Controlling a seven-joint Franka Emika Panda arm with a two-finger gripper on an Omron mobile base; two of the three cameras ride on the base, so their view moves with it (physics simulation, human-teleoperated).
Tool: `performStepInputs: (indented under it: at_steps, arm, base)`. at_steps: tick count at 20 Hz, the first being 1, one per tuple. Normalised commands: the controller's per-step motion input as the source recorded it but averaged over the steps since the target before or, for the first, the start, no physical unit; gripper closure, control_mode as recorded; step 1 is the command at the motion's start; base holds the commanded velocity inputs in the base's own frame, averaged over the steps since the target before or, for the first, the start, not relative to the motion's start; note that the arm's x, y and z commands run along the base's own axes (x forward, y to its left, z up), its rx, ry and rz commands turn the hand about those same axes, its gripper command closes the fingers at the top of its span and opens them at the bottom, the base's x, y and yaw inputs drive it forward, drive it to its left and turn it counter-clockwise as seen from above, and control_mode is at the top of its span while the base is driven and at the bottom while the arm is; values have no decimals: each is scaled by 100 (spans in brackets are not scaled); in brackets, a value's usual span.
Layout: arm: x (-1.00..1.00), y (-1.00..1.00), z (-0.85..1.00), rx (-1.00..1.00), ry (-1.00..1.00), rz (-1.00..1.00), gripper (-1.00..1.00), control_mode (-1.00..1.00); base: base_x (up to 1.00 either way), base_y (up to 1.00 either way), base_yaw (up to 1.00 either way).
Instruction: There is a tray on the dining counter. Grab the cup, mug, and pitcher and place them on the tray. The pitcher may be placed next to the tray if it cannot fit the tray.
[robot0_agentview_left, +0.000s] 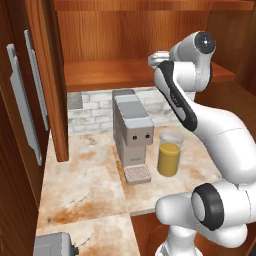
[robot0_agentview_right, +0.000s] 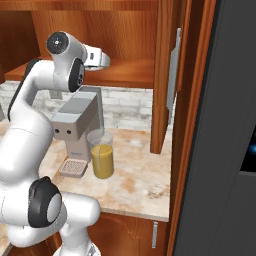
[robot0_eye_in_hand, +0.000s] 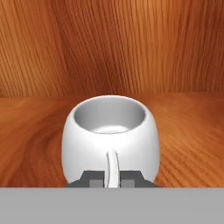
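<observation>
On the left in the left base view, a wood door (robot0_agentview_left: 50, 75) stands open, with two grey handles (robot0_agentview_left: 22, 100) near it. At the bottom left corner is a grey box (robot0_agentview_left: 55, 245). Next comes the counter (robot0_agentview_left: 85, 185), beige with rusty brown marks, and a white brick wall (robot0_agentview_left: 95, 112) behind it. A grey coffee machine (robot0_agentview_left: 131, 135) stands on the counter. Just to its right is the pitcher (robot0_agentview_left: 170, 152), a clear glass with orange juice inside. It stands upright, close to the machine but not touching it.

Above them is a wood shelf (robot0_agentview_left: 110, 72). The arm (robot0_agentview_left: 220, 145) rises on the right and bends up to that shelf.

In the hand view, the mug (robot0_eye_in_hand: 109, 135) sits upright on the shelf, right in front of the gripper (robot0_eye_in_hand: 112, 178). The mug is white and round, and its thin handle points at the camera. The two dark fingers (robot0_eye_in_hand: 92, 179) are pinched tight on that handle, one on each side.

In the right base view, a dark tall panel (robot0_agentview_right: 225, 125) fills the right side.
</observation>
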Motion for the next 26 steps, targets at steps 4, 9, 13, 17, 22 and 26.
performStepInputs:
  at_steps: [4,9,13,17,22,26]
  arm:
    - [-71,0,12,0,0,0,100,-100]
    - [-83,0,9,0,0,0,100,-100]
    - [-75,0,10,-1,0,0,100,-100]
    - [-58,7,9,0,0,0,100,-100]
    - [-42,10,1,0,1,0,100,-100]
    - [-42,2,0,0,1,0,100,-100]
  base:
    - [0,0,0]
    - [0,0,0]
    - [0,0,0]
    - [0,0,0]
    - [0,0,0]
    - [0,0,0]
